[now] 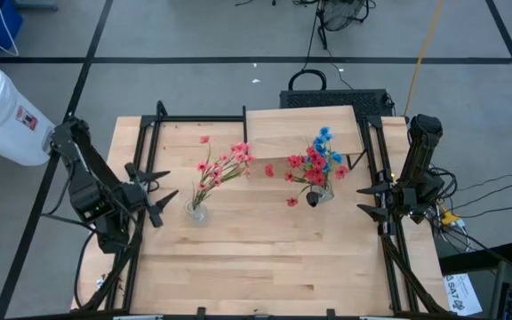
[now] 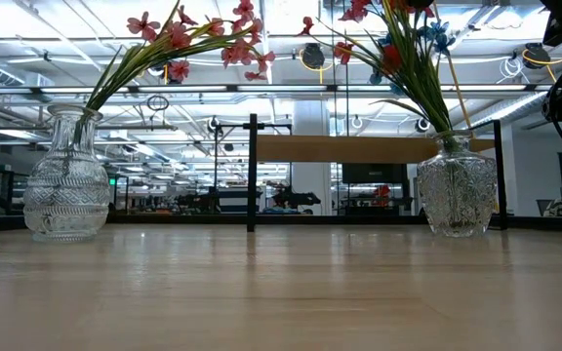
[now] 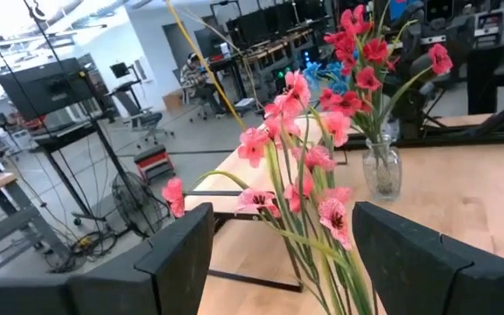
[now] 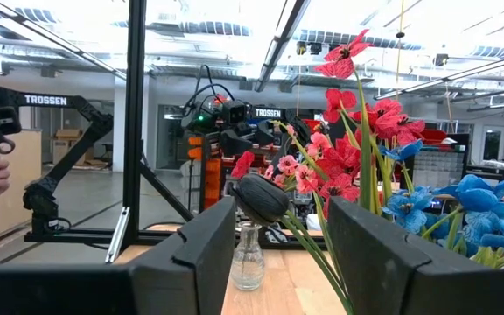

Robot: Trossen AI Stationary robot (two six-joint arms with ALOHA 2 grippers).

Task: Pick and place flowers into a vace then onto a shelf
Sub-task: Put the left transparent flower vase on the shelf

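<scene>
**Both vases filled, next the lift to the shelf**

The left hand hovers just left of the left glass vase, its fingers spread wide and holding nothing. In the left wrist view the pink flowers lean across the gap between the two dark fingers, so the hand is lined up on the stems more than on the glass. That vase stands on the desk, its spray of pink and red blossoms tilted toward the far right.

The shelf sits at the far middle of the desk, a light board on thin black legs, with nothing on it that I can see.

The right glass vase stands near the shelf's near right corner and holds red and blue flowers. The right hand waits to its right, only partly open and empty; its wrist view looks past the red blossoms.

Judging by this, the flowers are in and the vases remain to be moved. To do that well, each hand should drop low enough to close on the narrow neck of the glass, not the stems, which would bend and slip. Lift straight up, keep the vase upright, and clear the board's edge before setting down; the leaning sprays make the left vase likely to tip.
</scene>
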